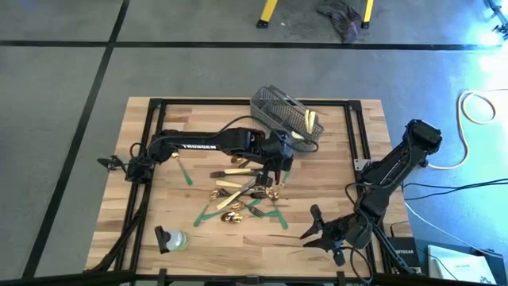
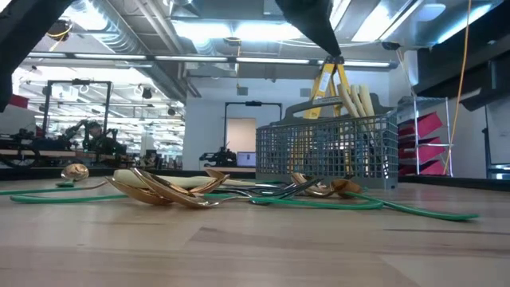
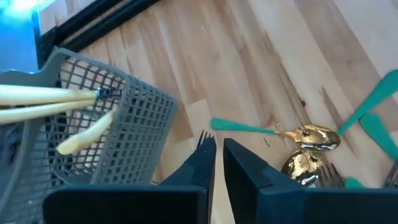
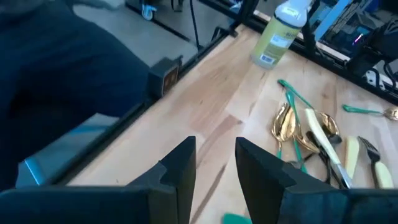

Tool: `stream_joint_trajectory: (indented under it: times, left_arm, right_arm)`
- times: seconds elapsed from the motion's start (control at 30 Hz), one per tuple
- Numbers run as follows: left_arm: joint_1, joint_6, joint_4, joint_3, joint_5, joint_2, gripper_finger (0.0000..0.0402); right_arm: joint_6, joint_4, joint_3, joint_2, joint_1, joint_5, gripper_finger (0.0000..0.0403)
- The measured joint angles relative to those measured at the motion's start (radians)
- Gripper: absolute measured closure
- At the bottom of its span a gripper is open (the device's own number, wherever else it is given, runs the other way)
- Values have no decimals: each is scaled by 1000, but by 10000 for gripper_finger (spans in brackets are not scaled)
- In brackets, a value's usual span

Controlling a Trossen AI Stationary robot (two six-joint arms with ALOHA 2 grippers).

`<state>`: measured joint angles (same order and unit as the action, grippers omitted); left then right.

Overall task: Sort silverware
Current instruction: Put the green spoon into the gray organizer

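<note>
Fork (image 3: 203, 142) apparently below left tool (image 3: 217, 163)

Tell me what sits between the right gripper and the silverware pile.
Only bare wood and a green utensil handle lie between the right gripper and the silverware, seen in the high view.

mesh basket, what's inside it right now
The grey mesh basket holds several cream-handled knives, handles sticking up above the rim. Their lower ends show only dimly through the mesh, and its bottom is screened, so any other pieces inside cannot be made out.
</note>
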<state>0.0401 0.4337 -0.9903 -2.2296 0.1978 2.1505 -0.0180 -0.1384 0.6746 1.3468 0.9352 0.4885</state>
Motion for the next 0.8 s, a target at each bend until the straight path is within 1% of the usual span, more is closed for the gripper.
stream_joint_trajectory:
  times: [0.1, 0.2, 0.33, 0.47, 0.57, 0.7, 0.8]
  left_arm:
    - [31, -35, 68, 52, 8, -15, 393]
    - [71, -39, 154, 132, 48, -41, 396]
    - [102, -53, 296, 280, 52, -120, 396]
    - [110, -84, 463, 483, 55, -225, 396]
    - [111, -121, 599, 660, 62, -303, 396]
    - [109, -175, 824, 892, 72, -403, 396]
    - [109, -228, 1020, 1063, 72, -450, 396]
  right_arm:
    - [-28, 17, 0, 0, -7, 12, 306]
    - [-36, 20, 0, 0, -15, 12, 306]
    - [-36, 20, 0, 0, -28, -3, 306]
    - [-40, 21, 0, 0, -35, -3, 306]
    - [-85, 19, 0, 0, -46, -3, 306]
    - [-110, 35, 0, 1, -81, -2, 306]
    - [-115, 39, 0, 4, -131, -3, 306]
